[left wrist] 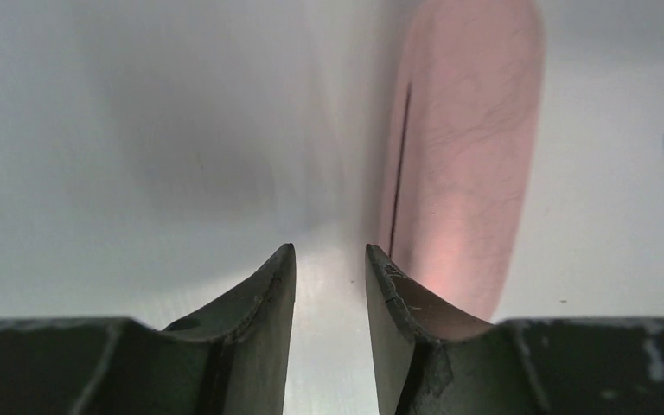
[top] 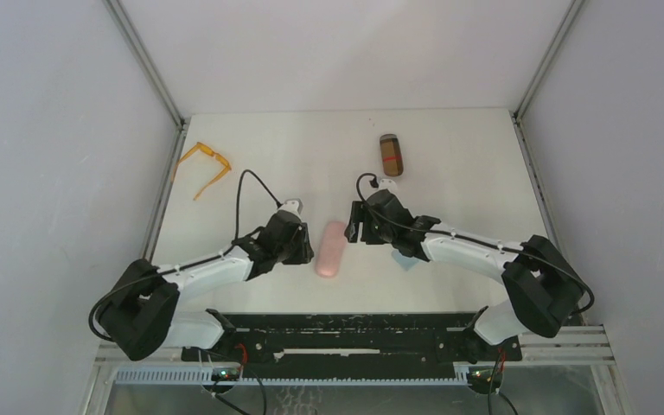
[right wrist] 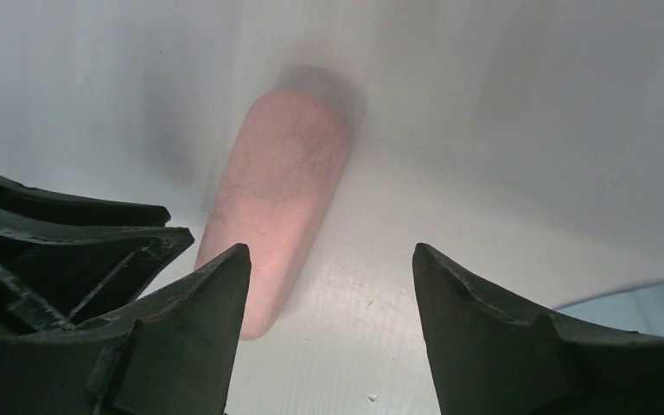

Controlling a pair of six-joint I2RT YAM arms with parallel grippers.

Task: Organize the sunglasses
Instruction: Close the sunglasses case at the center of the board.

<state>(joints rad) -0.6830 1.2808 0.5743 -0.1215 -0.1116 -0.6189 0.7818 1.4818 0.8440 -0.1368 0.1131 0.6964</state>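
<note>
Sunglasses: only the orange pair (top: 205, 164) shows, lying w/ arms unfolded at the far-left edge of the worktop (top: 450, 173), nothing touching it. I can't pick out the black pair in any view.

Risks, big to small:
- Arms: the left end effector (top: 301, 246) and right end effector (top: 354, 226) both sit just beside the pink case (top: 331, 249), one per side. If both close in together they'll prob clash over it.
- Pink case: looks closed, seam line visible in the left wrist view. Left end effector (left wrist: 328, 255) fingers are only slightly apart, holding nothing, and too narrow to straddle the case. Pushing in like that would likely skid it. Right end effector (right wrist: 330, 255) fingers are wide apart, also empty, w/ the case ahead and to its left.
- Brown case (top: 391, 155): just beyond the right end effector, so a forward reach could knock it. Contents: can't tell.
- Orange pair: thin frame hard against the worktop edge. A sloppy approach could shove it off or bend an arm.
- Blue cloth (top: 406, 259): partly under the right arm, could get dragged.

Position: the orange pair is well apart from the left end effector, beyond it and off to its left. It's further again from the right end effector, w/ the pink case btwn them. Neither wrist view shows it.
</note>
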